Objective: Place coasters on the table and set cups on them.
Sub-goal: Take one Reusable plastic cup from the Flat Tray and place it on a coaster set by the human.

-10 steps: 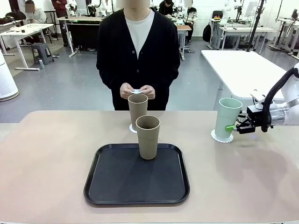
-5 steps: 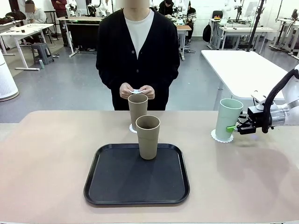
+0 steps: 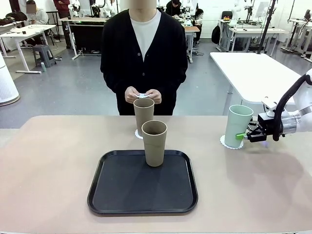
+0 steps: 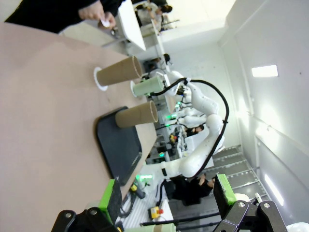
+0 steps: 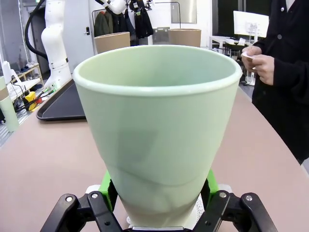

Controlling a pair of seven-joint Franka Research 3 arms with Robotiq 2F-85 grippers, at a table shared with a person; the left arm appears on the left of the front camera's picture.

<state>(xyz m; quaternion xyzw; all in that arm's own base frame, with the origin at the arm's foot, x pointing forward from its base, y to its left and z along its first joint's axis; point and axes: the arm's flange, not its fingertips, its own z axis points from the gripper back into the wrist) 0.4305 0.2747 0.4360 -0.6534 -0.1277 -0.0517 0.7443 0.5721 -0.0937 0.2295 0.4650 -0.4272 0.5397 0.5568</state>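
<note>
- Right gripper [image 3: 242, 135] clamps the mint green cup [image 3: 238, 125] near its base, centre right; its coaster [image 3: 231, 143] peeks out beneath, mostly hidden.
- Left gripper [image 4: 166, 192], bottom edge, jaws apart and empty.

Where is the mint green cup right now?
Front view: on the right side of the table, the mint green cup sits on a white coaster, gripped near its base by the right gripper, well right of the black tray.

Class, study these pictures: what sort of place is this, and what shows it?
Probably a robotics lab: the right end effector grips a mint cup, white work tables stand on a grey floor, and people work at benches behind.
</note>
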